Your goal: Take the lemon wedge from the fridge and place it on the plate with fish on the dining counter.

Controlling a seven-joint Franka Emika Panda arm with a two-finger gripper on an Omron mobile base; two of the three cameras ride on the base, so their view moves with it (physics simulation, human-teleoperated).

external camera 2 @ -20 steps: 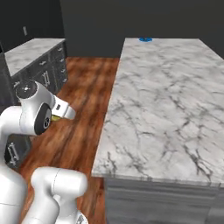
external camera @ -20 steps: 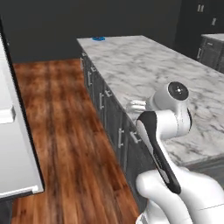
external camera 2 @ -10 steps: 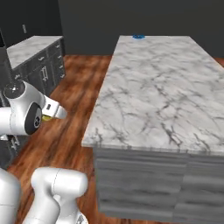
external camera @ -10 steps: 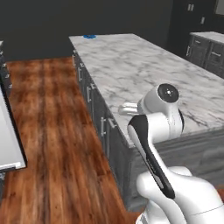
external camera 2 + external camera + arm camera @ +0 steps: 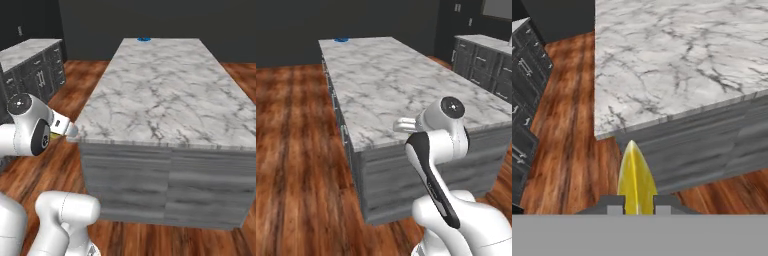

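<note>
The end effector (image 5: 636, 205) pinches the lemon wedge (image 5: 635, 177) low in the hand view; both base views show the plate (image 5: 341, 39) (upper surface (image 5: 406, 80) edge).

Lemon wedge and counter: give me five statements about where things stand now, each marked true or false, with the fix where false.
1. The gripper is shut on the lemon wedge. True.
2. The wedge already lies on the blue plate. False: it is in the gripper, at the counter's near end.
3. The plate sits at the far end of the counter. True.
4. The floor is white tile. False: it is brown wood.
5. The plate is red. False: it is blue.
</note>
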